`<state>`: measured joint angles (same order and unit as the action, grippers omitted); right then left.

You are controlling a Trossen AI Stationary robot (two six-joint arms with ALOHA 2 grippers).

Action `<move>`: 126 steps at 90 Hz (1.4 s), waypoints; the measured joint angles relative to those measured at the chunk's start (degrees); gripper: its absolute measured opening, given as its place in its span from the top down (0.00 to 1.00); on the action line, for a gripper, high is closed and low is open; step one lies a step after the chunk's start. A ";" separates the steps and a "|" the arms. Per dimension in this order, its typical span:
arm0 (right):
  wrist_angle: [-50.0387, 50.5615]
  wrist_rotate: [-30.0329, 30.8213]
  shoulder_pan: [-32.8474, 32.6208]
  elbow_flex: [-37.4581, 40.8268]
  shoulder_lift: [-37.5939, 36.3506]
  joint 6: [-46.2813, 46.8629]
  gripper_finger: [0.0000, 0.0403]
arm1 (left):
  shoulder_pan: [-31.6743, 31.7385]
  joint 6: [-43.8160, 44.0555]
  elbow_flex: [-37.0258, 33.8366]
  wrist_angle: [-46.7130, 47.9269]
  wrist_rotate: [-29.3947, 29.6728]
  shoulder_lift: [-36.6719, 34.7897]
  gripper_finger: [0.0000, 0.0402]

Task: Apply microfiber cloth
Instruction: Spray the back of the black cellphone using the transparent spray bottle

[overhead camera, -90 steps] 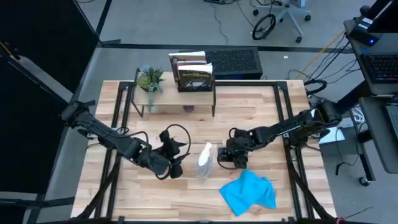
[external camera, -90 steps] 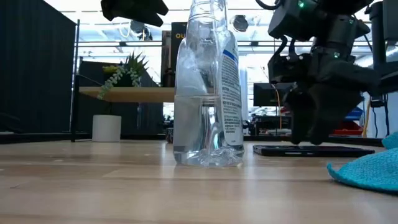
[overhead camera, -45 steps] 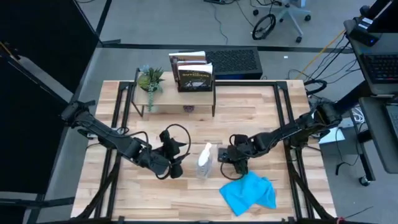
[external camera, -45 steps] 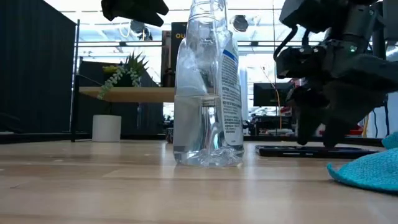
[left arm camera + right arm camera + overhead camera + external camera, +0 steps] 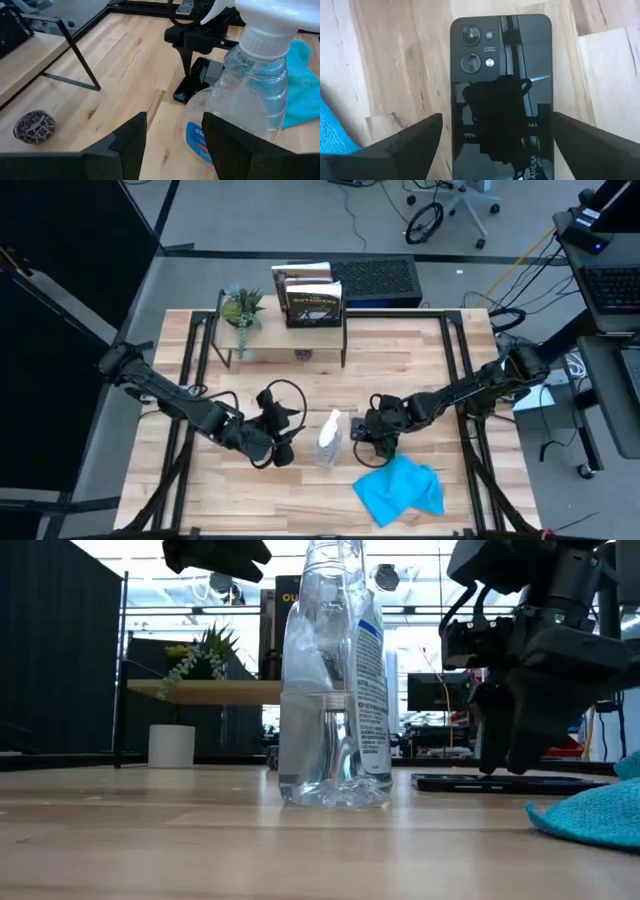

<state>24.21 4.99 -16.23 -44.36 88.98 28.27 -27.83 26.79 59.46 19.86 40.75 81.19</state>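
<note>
The right gripper (image 5: 368,432), jaws spread, hovers over the black phone (image 5: 501,95), with the microfiber cloth (image 5: 400,489) crumpled on the counter (image 5: 400,360) just beyond, toward the near edge. The left gripper (image 5: 283,442), jaws also spread, waits beyond the spray bottle (image 5: 329,438), farther from the cloth.

Desk layout, seen from above

Spray bottle (image 5: 328,439) stands mid-desk (image 5: 400,350), phone (image 5: 362,426) just right of it, microfiber cloth (image 5: 400,490) in front of the phone near the front edge; plant (image 5: 242,307) and books (image 5: 308,295) at the back on a shelf.
</note>
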 joint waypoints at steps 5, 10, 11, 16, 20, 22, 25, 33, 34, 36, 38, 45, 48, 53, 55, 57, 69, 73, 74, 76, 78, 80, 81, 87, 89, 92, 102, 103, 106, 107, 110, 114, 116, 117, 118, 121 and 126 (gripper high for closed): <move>0.18 -0.01 0.00 0.01 -0.02 -0.01 0.03 | 0.00 -0.01 0.00 0.01 0.00 0.01 0.56; 0.52 -0.02 0.00 0.00 -0.02 -0.02 0.02 | 0.00 0.00 0.00 0.00 0.01 0.02 0.56; 0.57 -0.02 0.00 0.00 -0.02 -0.03 0.02 | 0.00 0.00 0.00 0.00 0.00 0.01 0.56; 0.78 0.34 0.00 0.00 -0.02 -0.97 0.03 | 0.00 0.00 0.00 0.00 0.00 0.00 0.56; 1.01 0.74 0.00 0.00 -0.02 -2.15 0.04 | 0.00 0.00 0.00 0.00 0.00 0.02 0.56; 1.14 0.69 0.02 0.00 -0.02 -2.40 0.04 | 0.00 0.00 0.00 0.00 0.00 0.00 0.56; 1.35 0.70 0.02 0.00 -0.02 -2.76 0.04 | 0.00 0.00 0.00 0.00 0.02 0.02 0.56; 1.34 0.72 0.02 0.00 -0.02 -4.54 0.04 | 0.00 0.02 0.00 0.02 0.02 0.02 0.56; 1.34 0.72 0.02 0.00 -0.02 -4.74 0.04 | -0.01 0.02 0.00 0.02 0.02 0.02 0.56; 1.33 0.72 0.02 0.00 -0.04 -4.91 0.03 | -0.01 0.04 0.00 0.02 0.02 0.01 0.56; 1.34 0.72 0.02 0.00 -0.04 -4.89 0.03 | -0.02 0.06 0.00 0.00 0.02 0.02 0.56; 1.30 0.72 0.02 0.00 -0.04 -3.54 0.03 | 0.00 0.13 0.00 0.02 0.02 0.01 0.56; 1.22 0.69 0.02 0.00 -0.04 -2.86 0.03 | -0.02 0.13 0.00 0.02 0.02 0.02 0.56; 1.11 0.61 0.02 0.00 -0.04 -1.69 0.03 | -0.01 0.13 0.00 0.01 0.02 0.02 0.56; 1.08 0.59 0.02 0.00 -0.04 -1.37 0.03 | 0.00 0.13 0.00 0.01 0.02 0.02 0.56; 1.00 0.52 0.02 0.00 -0.04 -1.03 0.03 | 0.00 0.13 0.00 0.02 0.02 0.02 0.56; 0.85 -0.39 -0.37 0.00 -0.04 -0.15 0.03 | -0.01 0.12 0.00 0.02 0.02 0.01 0.56; 0.83 -0.18 -0.74 0.00 -0.04 -0.32 0.03 | -0.02 0.19 0.00 0.02 0.02 0.02 0.56; 0.83 -0.02 -0.79 0.00 -0.04 -0.38 0.03 | -0.02 0.28 0.00 0.02 0.02 0.02 0.56; 0.84 0.32 -0.95 0.00 -0.04 -0.39 0.03 | -0.02 0.41 0.00 0.04 0.01 0.02 0.56; 0.86 0.84 -1.14 0.00 -0.04 -0.38 0.03 | -0.02 0.70 0.00 0.07 0.02 0.02 0.56; 0.88 1.21 -1.33 0.00 -0.04 -0.39 0.03 | -0.02 1.00 0.00 0.08 0.02 0.02 0.56; 0.89 1.36 -1.40 0.00 -0.04 -0.39 0.03 | -0.02 1.06 0.00 0.10 0.02 0.02 0.56; 0.87 2.54 -1.75 0.00 -0.04 -0.39 0.03 | -0.01 1.29 0.00 0.19 0.02 0.02 0.56; 0.87 2.61 -1.83 0.00 -0.04 -0.41 0.03 | -0.02 1.30 0.00 0.21 0.01 0.02 0.56; 0.90 2.68 -1.92 0.00 -0.04 -0.41 0.03 | -0.02 1.31 0.00 0.20 0.02 0.02 0.56; 0.82 2.81 -1.88 -0.06 0.50 -0.42 0.03 | -0.01 1.31 0.00 0.20 0.02 0.02 0.56; 0.81 2.84 -1.88 -0.07 0.64 -0.42 0.03 | -0.02 1.31 0.00 0.20 0.02 0.02 0.56; 0.91 2.82 -1.88 -0.07 1.20 -0.44 0.03 | -0.02 1.31 0.00 0.20 0.02 0.02 0.56; 0.90 2.82 -1.88 -0.07 1.43 -0.45 0.03 | -0.02 1.32 0.00 0.21 0.02 0.02 0.56; 0.58 2.68 -1.88 -0.07 2.25 -0.45 0.03 | -0.02 1.33 0.00 0.22 0.02 0.02 0.56; -0.16 2.65 -1.92 -0.09 3.46 -0.44 0.03 | -0.07 1.33 0.00 0.22 0.00 0.02 0.56; -0.36 2.62 -2.07 -0.22 3.95 -0.44 0.03 | -0.07 1.33 0.00 0.23 0.02 0.02 0.56; -0.45 2.63 -2.14 -0.24 4.19 -0.44 0.03 | -0.07 1.33 0.00 0.24 0.02 0.02 0.56; -0.46 2.72 -2.22 -0.24 4.47 -0.44 0.03 | -0.07 1.33 0.00 0.24 0.02 0.02 0.56; -0.45 3.00 -2.30 -0.35 5.18 -0.43 0.03 | -0.07 1.33 0.00 0.22 0.02 0.02 0.56; -0.26 3.15 -2.29 -0.39 6.13 -0.35 0.03 | -0.07 1.34 0.00 0.23 0.00 0.02 0.56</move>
<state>23.94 8.14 -18.52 -44.75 95.12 27.92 -27.90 28.13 59.46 20.09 40.75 81.21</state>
